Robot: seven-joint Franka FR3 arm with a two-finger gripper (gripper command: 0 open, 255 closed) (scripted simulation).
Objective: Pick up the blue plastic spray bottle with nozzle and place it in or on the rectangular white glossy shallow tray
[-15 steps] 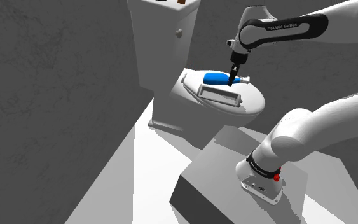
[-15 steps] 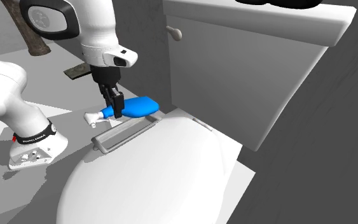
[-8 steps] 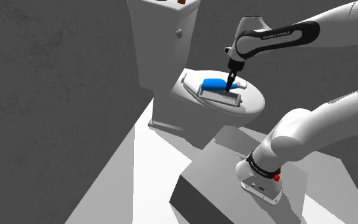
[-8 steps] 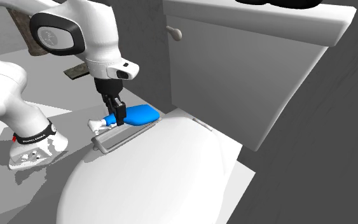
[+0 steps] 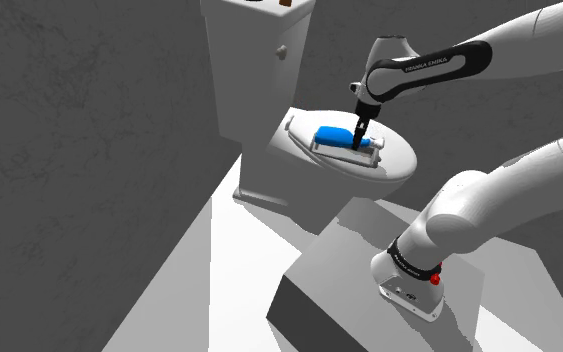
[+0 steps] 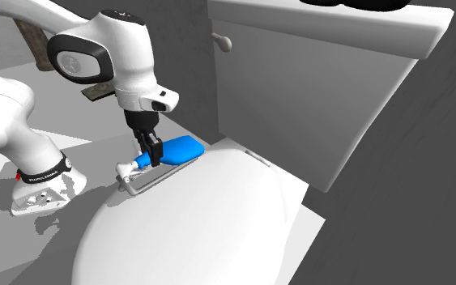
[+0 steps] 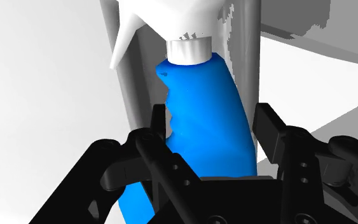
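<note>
Now the claw (image 5: 359, 130) points straight down over the closed toilet lid (image 5: 401, 166). It has the blue spray bottle (image 6: 179, 148) clasped between its two black fingers (image 7: 159, 121). In the wrist view both pads press the blue body, one on each flank, a little behind the white collar. The opening is narrow, just the width of the bottle's waist.

And the bottle is right where it's wanted, lying flat over the shallow white tray (image 6: 137, 183) on the lid, in front of the tank (image 6: 315, 89). Whether it rests on the tray floor or hangs a hair above it, I cannot tell.

Here's the relation that matters: the bottle's long axis runs along the tray's length. The white nozzle (image 6: 127, 167) points to the second exterior view's left and the fat blue end points toward the tank. The claw grips across that axis, directly above it, so by my reading the release is a plain spread of the fingers and a straight lift.

For writing, "FRANKA EMIKA" reads in white on the arm (image 5: 424, 66) in the shoulder view. The bottle carries no label that I can make out.
</note>
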